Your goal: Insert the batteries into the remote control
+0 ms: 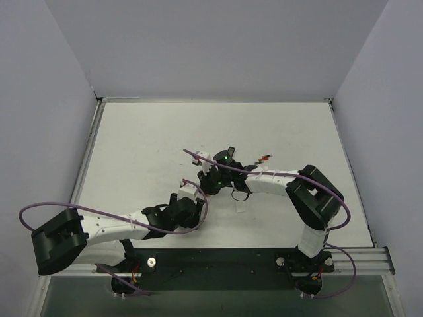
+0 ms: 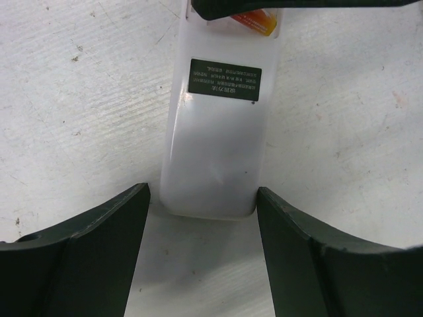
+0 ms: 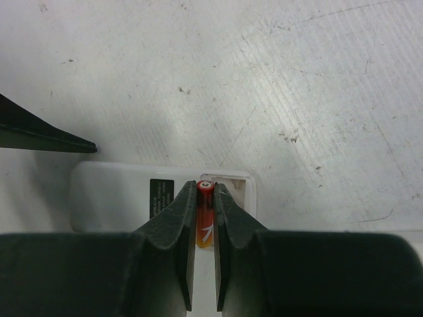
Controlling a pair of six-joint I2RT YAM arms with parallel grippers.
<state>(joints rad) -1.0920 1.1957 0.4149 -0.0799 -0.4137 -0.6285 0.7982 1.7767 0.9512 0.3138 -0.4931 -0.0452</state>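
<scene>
A: Left arm [image 1: 112, 226]?
B: It reaches low and forward from its base, elbow out to the left. The left gripper [image 2: 203, 195] stands wide. Both fingers [image 2: 99, 257] are spread, with the remote [image 2: 218, 132] end between their tips and a sliver of gap at one finger.
A: And the right arm [image 1: 271, 179]?
B: Folded at the elbow, forearm running left. The right gripper [image 3: 203, 186] is pinched narrow on a battery [image 3: 204, 214], which runs along the fingers.

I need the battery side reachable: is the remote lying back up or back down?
Back up: the remote control shows its white back with the dark label facing upward.
</scene>
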